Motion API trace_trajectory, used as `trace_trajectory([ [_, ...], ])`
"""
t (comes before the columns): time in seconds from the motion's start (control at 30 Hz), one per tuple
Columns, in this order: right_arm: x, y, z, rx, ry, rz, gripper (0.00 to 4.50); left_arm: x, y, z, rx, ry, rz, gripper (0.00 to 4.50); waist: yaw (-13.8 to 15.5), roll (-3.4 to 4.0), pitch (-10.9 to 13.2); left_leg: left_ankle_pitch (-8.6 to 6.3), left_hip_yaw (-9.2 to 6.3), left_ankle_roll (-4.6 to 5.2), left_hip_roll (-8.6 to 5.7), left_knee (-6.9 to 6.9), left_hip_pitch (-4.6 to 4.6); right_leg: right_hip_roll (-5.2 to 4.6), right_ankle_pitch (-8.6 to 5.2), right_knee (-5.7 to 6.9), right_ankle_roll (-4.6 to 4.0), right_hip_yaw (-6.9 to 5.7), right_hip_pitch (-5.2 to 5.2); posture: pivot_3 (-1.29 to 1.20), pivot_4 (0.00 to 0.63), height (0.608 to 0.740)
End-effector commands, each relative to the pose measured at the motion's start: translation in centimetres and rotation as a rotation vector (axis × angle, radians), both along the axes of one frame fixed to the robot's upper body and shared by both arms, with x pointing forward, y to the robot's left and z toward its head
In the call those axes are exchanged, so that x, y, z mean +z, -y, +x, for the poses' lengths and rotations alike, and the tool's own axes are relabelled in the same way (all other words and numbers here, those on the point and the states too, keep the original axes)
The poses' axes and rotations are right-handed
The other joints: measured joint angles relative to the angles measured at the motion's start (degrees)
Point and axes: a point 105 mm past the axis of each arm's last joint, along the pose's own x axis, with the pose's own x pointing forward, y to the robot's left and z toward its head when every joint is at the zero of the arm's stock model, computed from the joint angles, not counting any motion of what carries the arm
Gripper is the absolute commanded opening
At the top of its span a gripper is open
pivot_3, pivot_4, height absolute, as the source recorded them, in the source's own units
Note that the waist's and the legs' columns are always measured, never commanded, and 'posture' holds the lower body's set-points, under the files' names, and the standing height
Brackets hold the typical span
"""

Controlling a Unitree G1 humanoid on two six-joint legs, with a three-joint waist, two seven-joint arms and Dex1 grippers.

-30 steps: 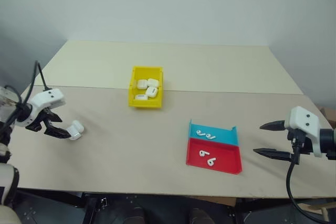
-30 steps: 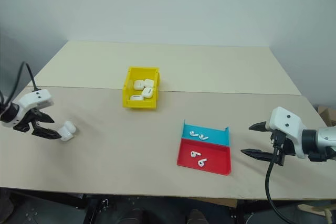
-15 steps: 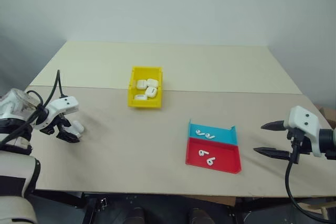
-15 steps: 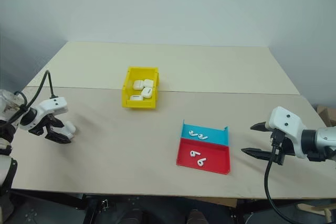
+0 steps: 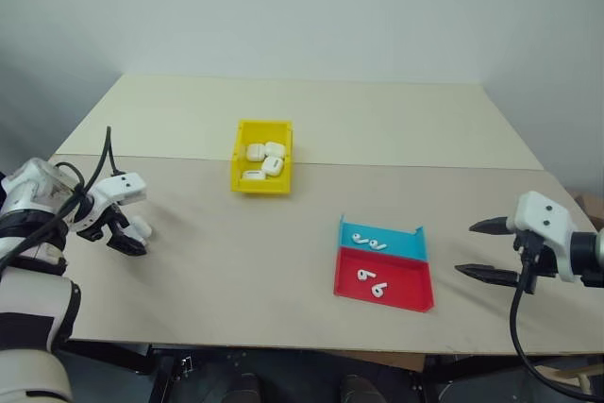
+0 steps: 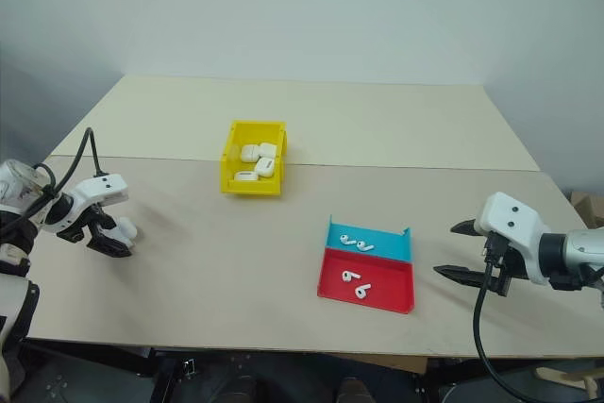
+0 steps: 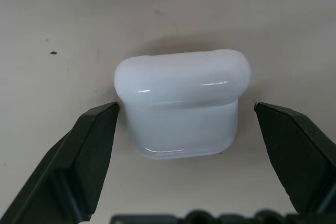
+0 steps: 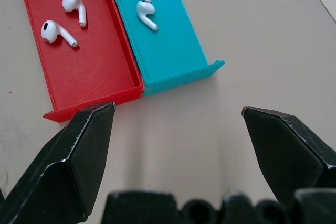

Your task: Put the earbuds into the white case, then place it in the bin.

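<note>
Earbuds (image 8: pixel 60 19) lie in the red-and-blue tray (image 8: pixel 173 56), cases in the bin (image 5: pixel 238 159).

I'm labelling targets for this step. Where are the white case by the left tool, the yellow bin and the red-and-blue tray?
white case (image 7: pixel 181 108): left wrist view, its front face.
yellow bin (image 5: pixel 260 184): left eye view, front wall.
red-and-blue tray (image 5: pixel 406 290): left eye view, bare red floor.

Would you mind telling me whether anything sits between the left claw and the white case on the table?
Nothing visible does. The left claw is open, with the white case lying on the table directly between its fingers.
</note>
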Motion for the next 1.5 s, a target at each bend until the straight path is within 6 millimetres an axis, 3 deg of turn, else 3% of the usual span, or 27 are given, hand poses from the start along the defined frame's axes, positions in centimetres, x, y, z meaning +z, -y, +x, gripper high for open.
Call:
trace_trajectory([
  [0.03,0.8,-0.3,0.1,0.017,0.038,-0.026,4.50,0.5,-0.1,0.5,0.006,0.032,0.034,4.12,0.0,0.00,0.0,0.00,0.00,0.00,0.00,0.00,0.01,0.00,0.00,0.02,0.00,0.00,0.00,0.00,0.150,0.740],
  [0.2,0.8,-0.3,0.0,0.019,0.033,-0.023,4.50,0.4,0.1,0.4,-0.005,0.033,0.040,2.80,0.0,0.00,0.0,0.00,-0.01,0.00,0.00,0.01,0.00,0.00,0.00,0.03,0.00,0.00,0.00,0.00,0.150,0.740],
  [0.43,1.0,-0.2,0.2,0.014,0.054,-0.033,4.50,2.4,0.0,0.7,-0.062,0.120,0.075,2.80,0.0,0.00,0.0,0.01,-0.01,-0.01,0.00,0.02,0.00,0.00,0.00,0.04,0.00,0.00,0.00,0.00,0.150,0.740],
  [0.53,2.3,-0.5,0.2,0.029,0.094,-0.032,4.50,6.3,2.3,0.9,-0.204,0.333,-0.037,2.80,0.0,0.00,0.0,0.01,-0.02,-0.01,0.00,0.02,-0.02,0.00,0.00,0.03,0.00,0.00,-0.01,0.00,0.150,0.740],
  [0.6,3.4,-1.1,-0.1,0.073,0.126,-0.056,4.50,8.5,5.1,0.3,-0.343,0.511,-0.156,2.80,-0.3,-0.01,0.0,0.00,-0.02,-0.01,0.02,0.02,-0.05,0.01,0.00,0.04,0.00,0.00,-0.05,0.00,0.150,0.740],
  [0.73,4.5,-2.4,-0.9,0.119,0.063,-0.096,4.50,10.0,9.1,-2.2,-0.522,0.751,-0.318,2.80,-0.2,0.19,-0.1,0.00,0.01,-0.01,0.04,0.02,-0.01,-0.09,-0.01,0.09,0.01,0.03,-0.04,0.00,0.150,0.740],
  [0.9,5.7,-4.9,-1.9,0.223,0.032,-0.202,4.50,9.4,14.4,-5.5,-0.604,0.966,-0.579,2.80,-0.1,0.24,-0.1,0.01,0.04,-0.02,0.02,0.05,0.25,-0.09,-0.02,0.17,0.02,0.05,0.18,0.00,0.150,0.740],
  [1.07,4.9,-8.0,-4.0,0.491,0.032,-0.358,4.50,6.6,18.4,-8.6,-0.677,0.930,-0.832,2.80,-0.1,0.22,-0.2,0.01,0.02,-0.02,0.04,0.08,0.31,-0.05,-0.02,0.14,0.02,0.05,0.24,0.00,0.150,0.740],
  [1.2,3.9,-8.9,-4.2,0.678,0.029,-0.474,4.50,4.9,19.7,-9.8,-0.729,0.871,-0.917,2.80,-0.1,0.21,-0.2,0.01,0.03,-0.02,0.03,0.08,0.34,-0.06,-0.02,0.14,0.02,0.06,0.25,0.00,0.150,0.740],
  [1.4,2.6,-10.4,-3.1,0.886,-0.011,-0.554,4.50,3.1,20.5,-10.1,-0.743,0.728,-0.993,2.80,-0.5,0.22,-0.2,0.01,0.03,-0.02,0.04,0.07,0.84,-0.04,-0.03,0.03,0.00,0.05,0.71,0.00,0.150,0.740],
  [1.5,1.7,-10.8,-2.0,0.930,-0.016,-0.600,3.92,3.0,21.0,-10.5,-0.742,0.767,-1.047,2.80,-0.5,0.22,-0.2,0.01,0.03,-0.02,0.04,0.07,0.79,-0.05,-0.03,0.00,-0.01,0.04,0.70,0.00,0.150,0.740],
])
